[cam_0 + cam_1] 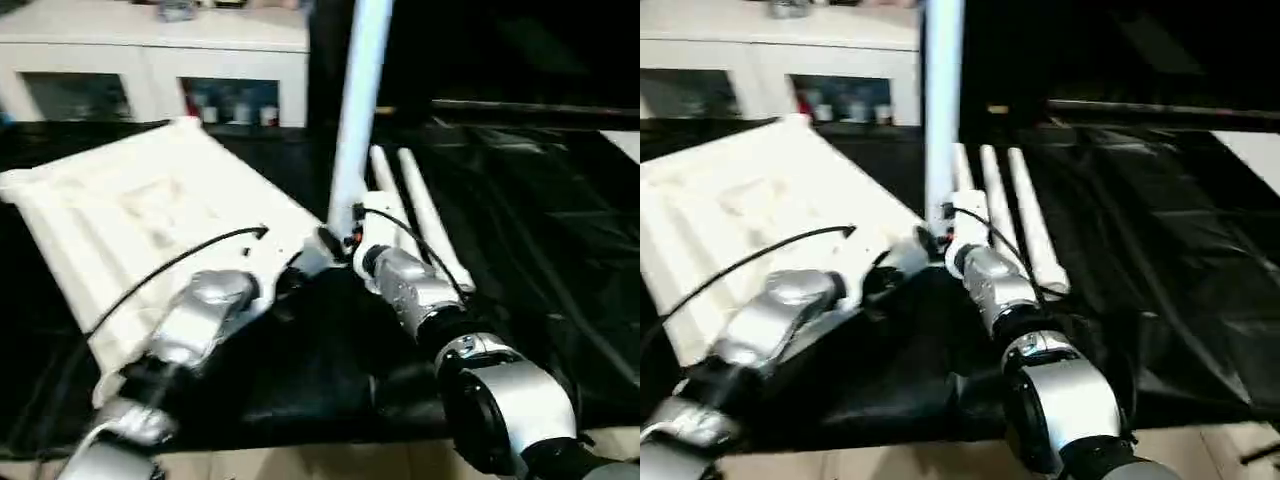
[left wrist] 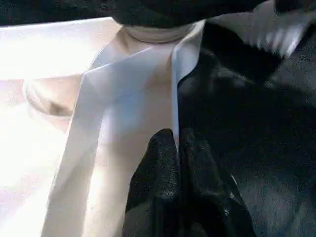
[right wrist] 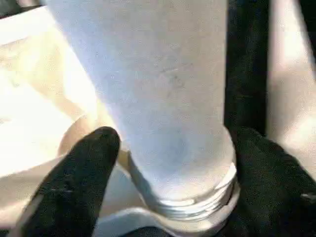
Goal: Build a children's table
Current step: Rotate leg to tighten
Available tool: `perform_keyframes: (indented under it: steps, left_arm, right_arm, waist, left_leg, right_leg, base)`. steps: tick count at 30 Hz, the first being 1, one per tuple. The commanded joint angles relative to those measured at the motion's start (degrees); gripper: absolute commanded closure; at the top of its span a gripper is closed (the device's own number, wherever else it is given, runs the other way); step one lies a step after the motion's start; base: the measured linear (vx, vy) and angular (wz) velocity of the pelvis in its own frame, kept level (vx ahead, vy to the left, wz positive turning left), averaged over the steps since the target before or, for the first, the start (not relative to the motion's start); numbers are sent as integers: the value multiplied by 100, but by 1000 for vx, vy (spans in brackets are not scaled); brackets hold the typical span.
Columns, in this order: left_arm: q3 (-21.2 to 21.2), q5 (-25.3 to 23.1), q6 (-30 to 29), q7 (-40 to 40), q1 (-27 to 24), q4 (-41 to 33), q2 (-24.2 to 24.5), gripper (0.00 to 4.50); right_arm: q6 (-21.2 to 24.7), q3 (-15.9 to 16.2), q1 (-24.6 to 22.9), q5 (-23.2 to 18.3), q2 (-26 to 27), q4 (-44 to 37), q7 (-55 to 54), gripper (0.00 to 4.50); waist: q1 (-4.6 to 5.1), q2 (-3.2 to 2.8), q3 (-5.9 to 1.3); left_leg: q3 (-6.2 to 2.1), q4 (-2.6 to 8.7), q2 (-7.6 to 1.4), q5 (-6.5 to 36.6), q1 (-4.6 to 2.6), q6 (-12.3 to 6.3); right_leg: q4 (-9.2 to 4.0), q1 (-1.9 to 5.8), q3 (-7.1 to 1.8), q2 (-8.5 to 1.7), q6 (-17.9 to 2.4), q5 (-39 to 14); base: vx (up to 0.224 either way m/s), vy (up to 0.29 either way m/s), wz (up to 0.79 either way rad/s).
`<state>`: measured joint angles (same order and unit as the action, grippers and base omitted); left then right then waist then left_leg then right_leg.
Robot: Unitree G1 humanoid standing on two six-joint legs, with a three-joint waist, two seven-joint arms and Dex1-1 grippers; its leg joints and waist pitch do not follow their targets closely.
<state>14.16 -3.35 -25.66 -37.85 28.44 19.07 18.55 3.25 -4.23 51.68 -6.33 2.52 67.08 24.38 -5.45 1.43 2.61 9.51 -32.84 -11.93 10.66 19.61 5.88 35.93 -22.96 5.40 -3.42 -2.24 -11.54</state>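
The white tabletop (image 1: 150, 210) lies underside up on the left of the black-covered surface. One white leg (image 1: 360, 100) stands upright in the socket at the tabletop's near right corner. My right gripper (image 1: 345, 235) is open, with its fingers (image 3: 89, 168) on either side of the leg's threaded base (image 3: 187, 197) and close to it. My left gripper (image 1: 300, 262) is at the same corner, shut on the thin white rim of the tabletop (image 2: 148, 89). Three more legs (image 1: 1025, 215) lie side by side just right of the upright one.
A white cabinet (image 1: 150, 60) with glass doors stands along the back left. Wrinkled black sheeting (image 1: 540, 230) covers the work surface out to the right. A black cable (image 1: 170, 265) runs across the tabletop to my left forearm. The surface's front edge (image 1: 300, 450) is just below my arms.
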Motion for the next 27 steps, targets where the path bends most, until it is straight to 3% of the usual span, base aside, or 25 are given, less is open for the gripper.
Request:
perform_keyframes:
  steps: [1, 5, 11, 17, 22, 27]
  left_arm:
    - [121, -20, 90, -212, -117, -83, 57, 450]
    - [146, 141, 510, -883, -377, -405, 564, 450]
    - [101, 546, 842, -1898, -836, -1018, 1232, 450]
    - [-26, 650, 915, -1993, -875, -980, 1342, 450]
    - [-45, 693, 958, -2045, -876, -946, 1404, 450]
    - [-67, 694, 975, -2078, -870, -921, 1425, 450]
  right_arm:
    - [60, 253, 2, 97, 60, -129, 543, 66]
    - [8, 581, -142, 222, -433, -561, 1678, 66]
    - [111, 931, -374, 223, -1060, -1163, 3228, 66]
    - [208, 1190, -537, 301, -1178, -1395, 3777, 66]
    - [282, 1401, -684, 391, -1227, -1615, 4010, 66]
    - [331, 1300, -651, 383, -1196, -1517, 3805, 105]
  waist:
    - [-55, -8, -336]
    - [-51, -17, -356]
    - [-149, -46, -338]
    - [-198, -36, -327]
    - [-208, -18, -335]
    - [-213, -38, -338]
  left_leg:
    - [-29, 347, -137, 803, 79, -184]
    - [-19, 307, -146, 466, 95, -356]
    - [10, 297, -192, 554, 53, -451]
    - [-1, 316, -179, 732, 45, -263]
    - [-6, 310, -175, 613, 55, -259]
    - [-3, 307, -172, 622, 42, -234]
  right_leg:
    - [-451, 341, -363, -535, -834, -1059]
    - [-366, 347, -353, -505, -1065, -364]
    - [-340, 321, -342, -484, -1234, -232]
    - [-374, 329, -354, -502, -1138, -597]
    - [-370, 336, -360, -499, -1060, -559]
    - [-369, 323, -357, -496, -1115, -524]
  base:
    - [0, 0, 0]
    - [0, 0, 0]
    - [0, 0, 0]
    - [0, 0, 0]
    - [0, 0, 0]
    - [0, 0, 0]
